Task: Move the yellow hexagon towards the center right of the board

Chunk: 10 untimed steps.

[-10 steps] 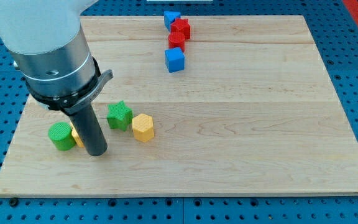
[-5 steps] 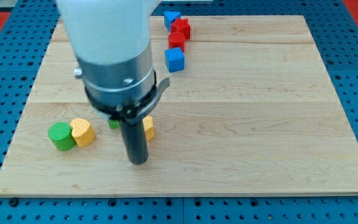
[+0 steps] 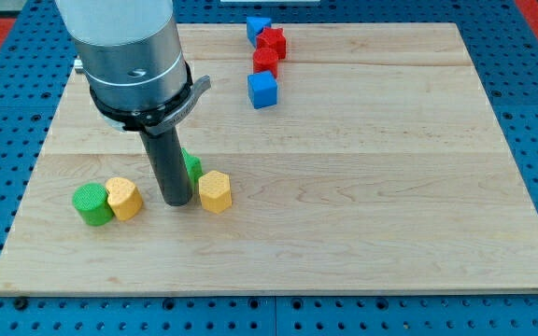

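The yellow hexagon (image 3: pixel 215 191) lies on the wooden board (image 3: pixel 362 177) at lower left of centre. My tip (image 3: pixel 176 201) rests on the board just left of the hexagon, with a small gap between them. A green star (image 3: pixel 192 166) sits right behind the rod, mostly hidden by it. A yellow heart-shaped block (image 3: pixel 124 198) and a green round block (image 3: pixel 90 203) lie side by side to the left of my tip.
Near the view's top centre, a blue cube (image 3: pixel 262 90), a red block (image 3: pixel 265 62), a red star (image 3: pixel 273 41) and another blue block (image 3: pixel 257 27) stand in a close line. The arm's grey body (image 3: pixel 129 51) hides the board's upper left.
My tip swept right from beside the yellow heart-shaped block to below the hexagon, then came back up-left to the hexagon's left side. The blocks have not visibly moved.
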Available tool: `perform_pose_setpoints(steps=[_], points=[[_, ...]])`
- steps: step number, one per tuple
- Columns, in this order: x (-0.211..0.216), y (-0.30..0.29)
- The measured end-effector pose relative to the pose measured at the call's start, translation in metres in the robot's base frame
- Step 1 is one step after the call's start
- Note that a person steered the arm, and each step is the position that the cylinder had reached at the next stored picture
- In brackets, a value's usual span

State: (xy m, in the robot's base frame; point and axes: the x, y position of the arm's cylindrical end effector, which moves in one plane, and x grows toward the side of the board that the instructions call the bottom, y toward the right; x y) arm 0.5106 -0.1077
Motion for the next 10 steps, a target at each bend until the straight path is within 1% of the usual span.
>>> perform_pose_setpoints(steps=[1, 3, 8, 9, 10], points=[[0.000, 0.016], [-0.002, 0.094], [-0.006, 0.226], [-0.013, 0.245], [-0.029, 0.259]])
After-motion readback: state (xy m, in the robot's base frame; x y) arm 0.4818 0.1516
